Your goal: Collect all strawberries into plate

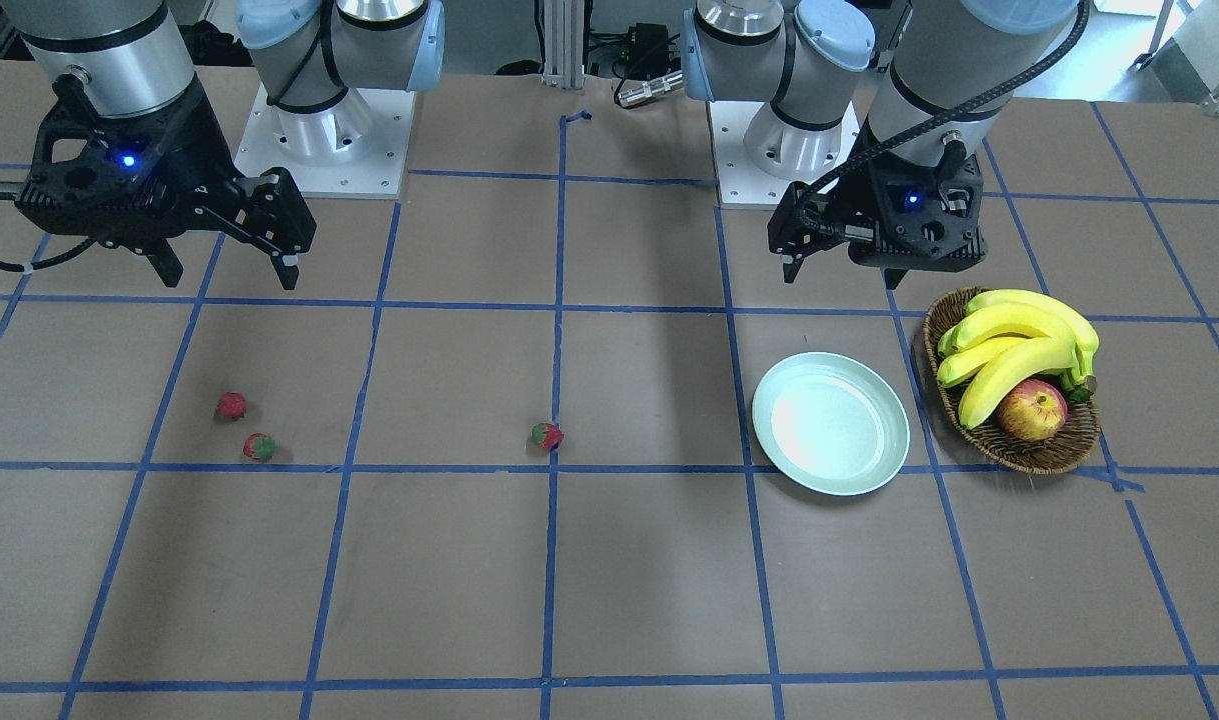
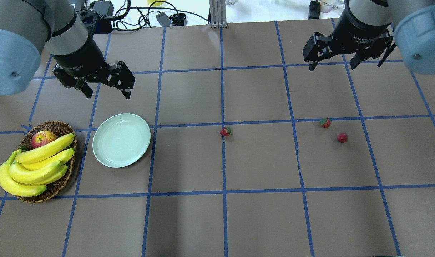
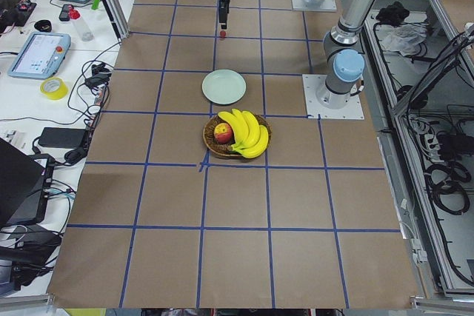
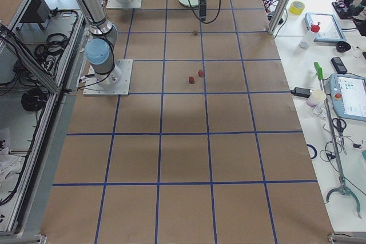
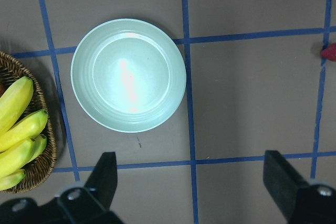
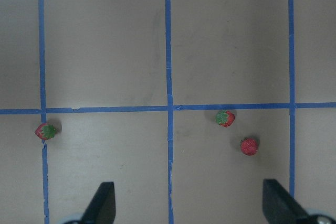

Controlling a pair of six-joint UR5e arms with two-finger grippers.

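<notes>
1. Reach settles the coming move: the right claw (image 2: 332, 66) hangs spread wide and empty, well above the counter (image 2: 260, 160), on the side where two of the three strawberries lie.
2. Nearest to it is the green-capped strawberry (image 2: 325, 122). In the right wrist view it sits ahead of the fingertips and within their span, closer to the view's right-hand finger than to the other.
3. Just beside that berry, but not touching it, lies the all-red strawberry (image 2: 342, 137). The two form a short diagonal, so I judge that a descent on either must keep a finger from knocking its neighbour.
4. Farther off, the middle strawberry (image 2: 225, 131) rests against a blue tape line (image 2: 223, 160) near the counter's centre. It is outside the right claw's span in the wrist view and roughly midway between the two arms.
5. Beyond that, the plate (image 2: 96, 146) lies with no berry in it, well apart from all three. A wicker basket (image 2: 62, 125) of fruit stands just beside it on its outer side.
6. Farthest, the left claw (image 2: 108, 93) is likewise spread open and holds nothing. It hangs by the plate, so the left arm is nearer the plate and the right arm nearer the pair. No long axis can be read on berries this small.
</notes>
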